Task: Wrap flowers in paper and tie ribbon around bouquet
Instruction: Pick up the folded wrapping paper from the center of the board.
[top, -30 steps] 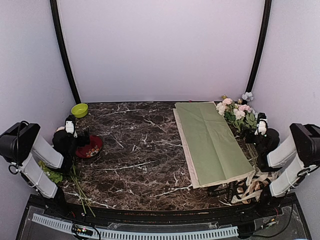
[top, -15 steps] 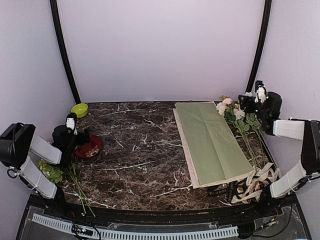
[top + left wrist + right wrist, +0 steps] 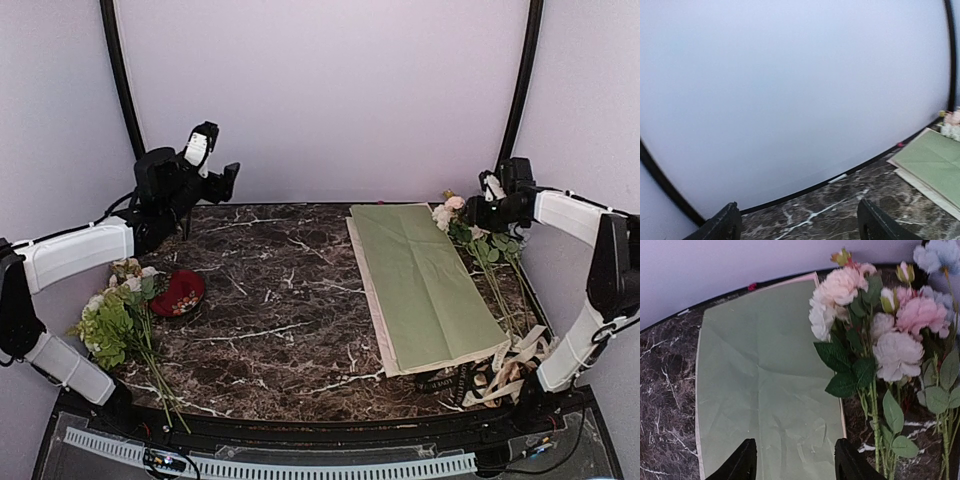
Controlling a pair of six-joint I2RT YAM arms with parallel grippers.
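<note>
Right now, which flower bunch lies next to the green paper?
The pink-and-white bunch on the right, its stems running alongside the paper. The cream-white, broad-leaved flowers lie far left by the red bowl.

Left, flowers; right, paper

Creased sage-green paper lies flat right, flowers lie far left, black ribbon beside paper's near edge.
</note>
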